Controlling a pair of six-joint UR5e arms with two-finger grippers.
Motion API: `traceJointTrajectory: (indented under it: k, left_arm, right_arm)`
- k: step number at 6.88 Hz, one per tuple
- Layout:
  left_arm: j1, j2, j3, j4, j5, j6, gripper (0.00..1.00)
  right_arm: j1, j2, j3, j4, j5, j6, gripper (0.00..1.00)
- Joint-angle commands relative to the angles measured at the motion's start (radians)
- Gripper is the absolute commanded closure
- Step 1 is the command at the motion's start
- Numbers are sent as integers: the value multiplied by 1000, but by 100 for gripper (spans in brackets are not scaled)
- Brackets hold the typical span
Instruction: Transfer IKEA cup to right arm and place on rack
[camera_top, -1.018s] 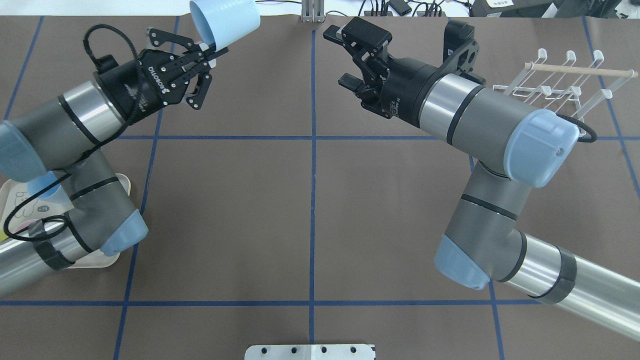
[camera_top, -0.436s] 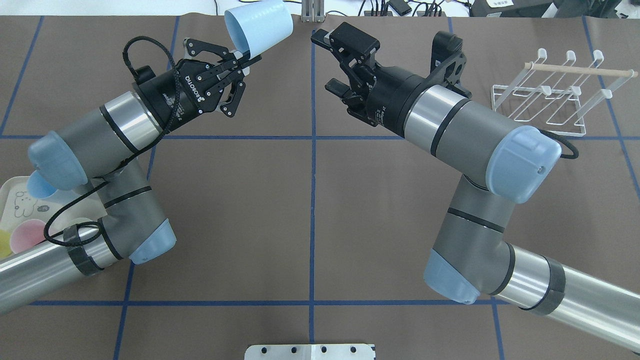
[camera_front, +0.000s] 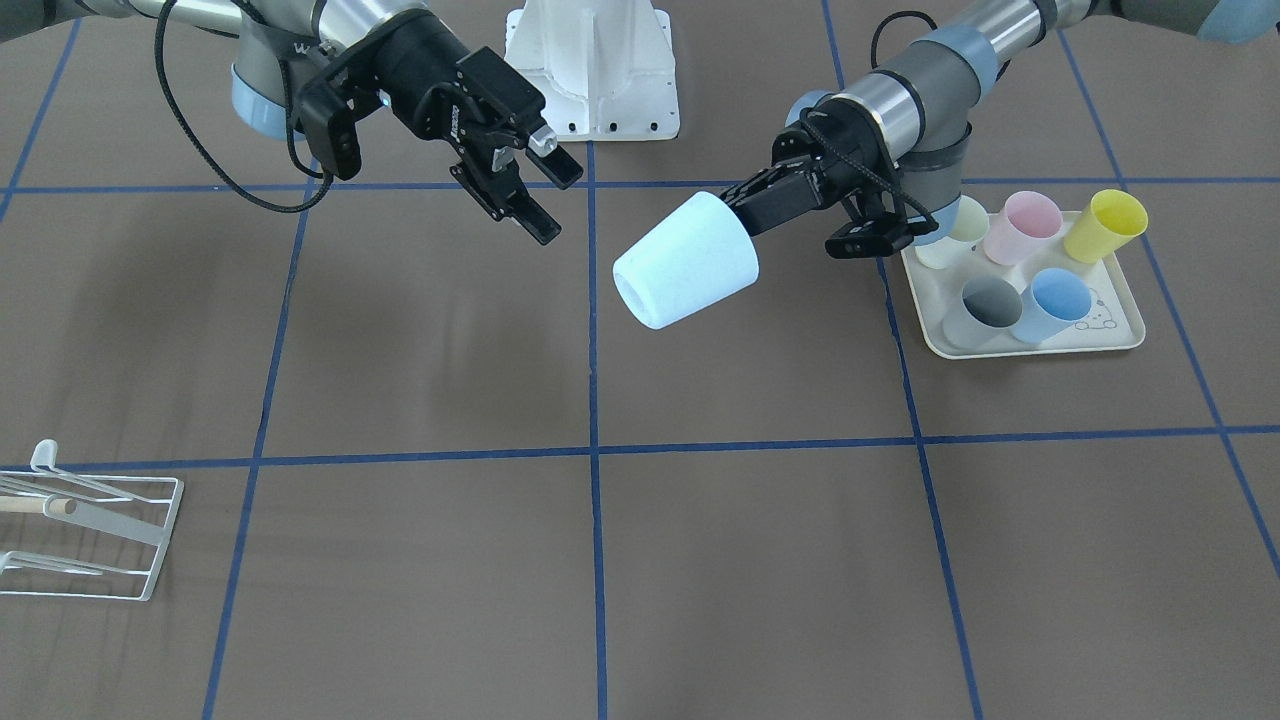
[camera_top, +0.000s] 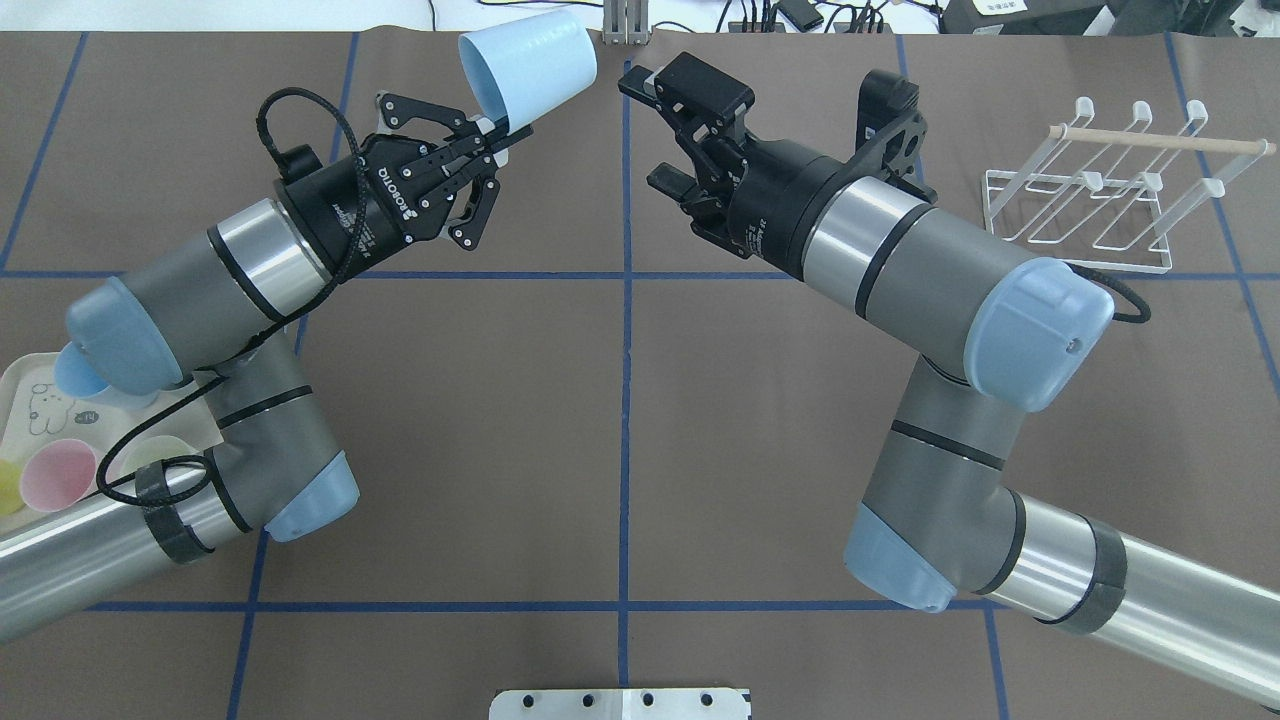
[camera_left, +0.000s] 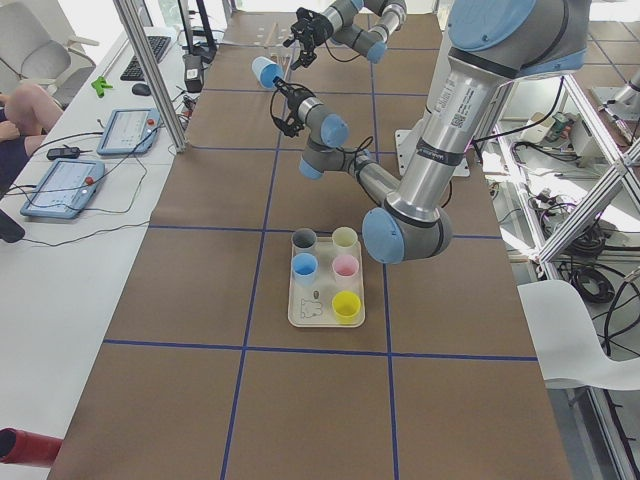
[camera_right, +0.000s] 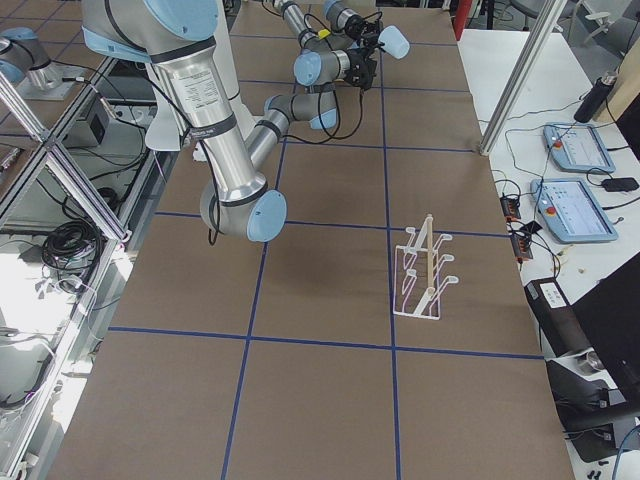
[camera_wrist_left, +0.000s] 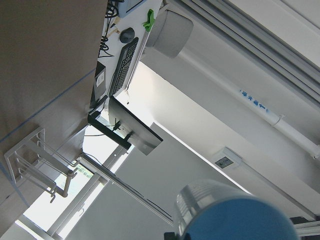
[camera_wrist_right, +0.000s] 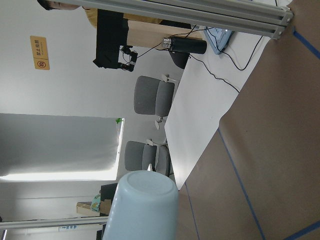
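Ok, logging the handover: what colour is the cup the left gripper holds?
Pale blue; the cup shows best in the exterior front-facing view.

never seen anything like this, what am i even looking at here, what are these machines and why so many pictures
These are two robot arms at a brown table marked with blue tape. Each arm ends in a two-finger gripper. The pictures all show one moment, taken by several cameras: one behind the robot looking down, one facing it from across the table, one at each end of the table, and one on each wrist.

The left gripper pinches the rim of a pale blue cup and holds it in the air, tilted. The right gripper is open and faces the cup without touching it.

On the table, at the robot's left, sits a cream tray with five more cups. At its right stands a white wire rack with a wooden dowel.
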Motion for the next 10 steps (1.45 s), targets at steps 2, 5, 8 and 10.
traceJointTrajectory:
  k: [2,5,8,10]
  left_arm:
    - [42,0,-3,-4,0,7,100]
    - [51,-11,-10,-20,2,13,100]
    - [79,-37,-8,-18,3,21,100]
    - [90,-48,-7,-18,6,21,100]
  right_arm:
    - [-1,2,-2,0,0,0,0]
    - [-1,4,-16,0,0,1,0]
    - [-2,7,-16,0,0,1,0]
    - [-2,8,-16,0,0,1,0]
